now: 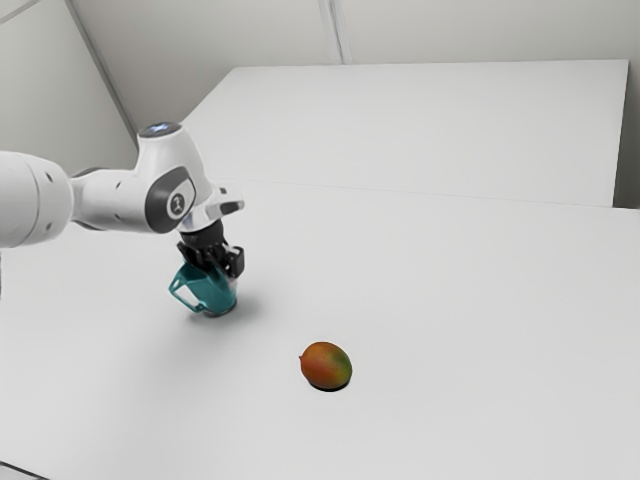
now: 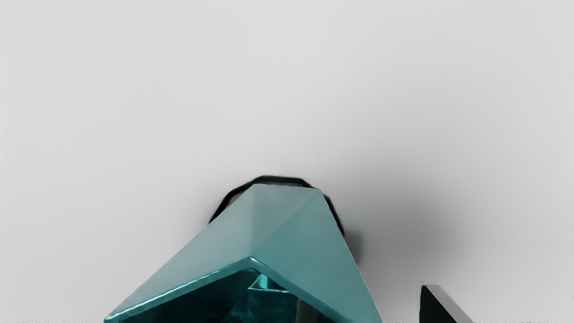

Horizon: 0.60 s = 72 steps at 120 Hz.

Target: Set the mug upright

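No legible text.
Pale emblem [image 1: 177, 205] on the arm [image 1: 112, 200]'s dark joint cover [image 1: 157, 210], too small to read.

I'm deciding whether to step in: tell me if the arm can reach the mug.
Probably yes: the open gripper has one finger inside the mug, one outside; nothing seems in the way.

In the exterior view the arm [image 1: 110, 200] is cut off by the exterior view's left edge, the worktop [image 1: 480, 300] runs out of the picture, and the tips of the claw [image 1: 213, 258] are hidden at the mug [image 1: 208, 290], whose rim is partly covered too. In the wrist view the picture's edge cuts off the near part of the mug and both fingers [image 2: 307, 310], while the mug's wall hides most of its dark base [image 2: 280, 179] and its inside fades into shadow.
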Motion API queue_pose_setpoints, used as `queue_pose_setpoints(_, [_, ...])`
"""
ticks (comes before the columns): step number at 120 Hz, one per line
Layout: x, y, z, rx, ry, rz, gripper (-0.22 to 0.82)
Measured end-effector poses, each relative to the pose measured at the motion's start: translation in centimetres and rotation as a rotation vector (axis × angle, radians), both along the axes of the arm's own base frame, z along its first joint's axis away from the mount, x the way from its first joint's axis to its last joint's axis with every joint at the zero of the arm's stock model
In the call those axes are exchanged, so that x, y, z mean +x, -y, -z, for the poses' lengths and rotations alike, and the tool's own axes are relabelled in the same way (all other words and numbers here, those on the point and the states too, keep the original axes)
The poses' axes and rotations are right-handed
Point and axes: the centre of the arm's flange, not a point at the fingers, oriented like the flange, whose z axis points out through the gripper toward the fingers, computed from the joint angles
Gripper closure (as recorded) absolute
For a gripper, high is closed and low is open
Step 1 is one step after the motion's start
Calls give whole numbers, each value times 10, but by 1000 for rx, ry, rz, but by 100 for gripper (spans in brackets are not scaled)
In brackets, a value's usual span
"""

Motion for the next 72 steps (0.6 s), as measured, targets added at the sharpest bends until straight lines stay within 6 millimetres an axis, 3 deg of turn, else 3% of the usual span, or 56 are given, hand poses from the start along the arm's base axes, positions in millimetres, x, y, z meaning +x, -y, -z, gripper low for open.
queue_pose_setpoints(13, [-1, 1, -17, -1, 27, 3, 26])
queue_pose_setpoints(28, [-3, 1, -37, -2, 48, 4, 14])
queue_pose_setpoints(52, [-2, 6, -97, -6, 131, 12, 6])
queue_pose_setpoints(72, [11, 12, -159, 3, 179, 29, 3])
